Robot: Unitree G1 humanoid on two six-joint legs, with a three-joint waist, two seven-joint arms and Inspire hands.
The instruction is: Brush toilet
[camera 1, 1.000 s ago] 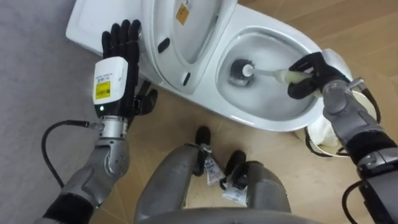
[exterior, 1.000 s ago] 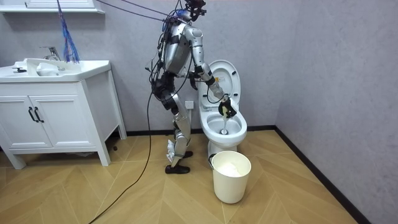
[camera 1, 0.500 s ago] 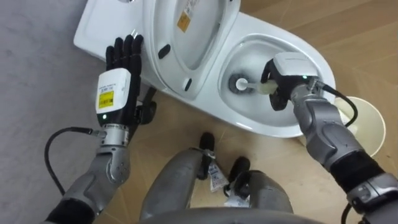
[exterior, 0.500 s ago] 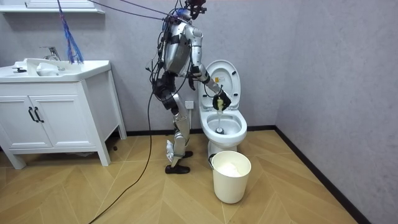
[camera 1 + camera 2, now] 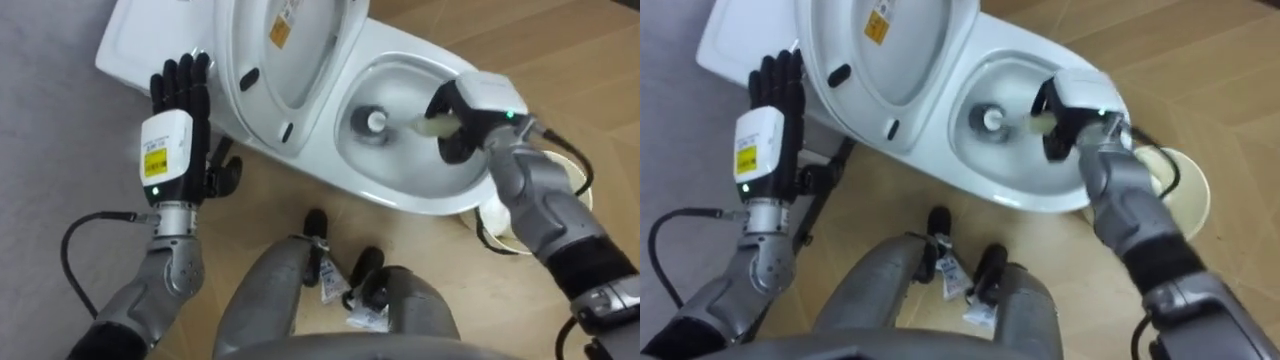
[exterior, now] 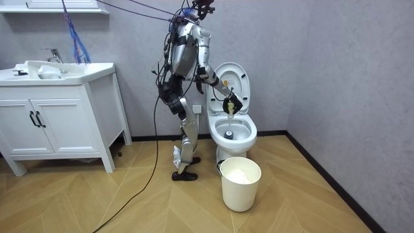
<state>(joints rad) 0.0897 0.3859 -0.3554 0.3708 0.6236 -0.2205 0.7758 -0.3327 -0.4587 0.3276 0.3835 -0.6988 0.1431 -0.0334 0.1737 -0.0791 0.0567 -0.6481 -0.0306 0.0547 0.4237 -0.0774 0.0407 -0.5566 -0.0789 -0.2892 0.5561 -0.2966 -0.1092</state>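
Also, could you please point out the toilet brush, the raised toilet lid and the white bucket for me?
toilet brush (image 5: 376, 122), left eye view, on its round head.
toilet lid (image 5: 305, 60), left eye view, on its raised inner face.
bucket (image 6: 240, 191), room view, on its outer wall.

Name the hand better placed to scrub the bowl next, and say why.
Right. The right hand is curled round the brush, its head down in the toilet bowl. The left hand is open beside the raised lid, outside the bowl, holding nothing.
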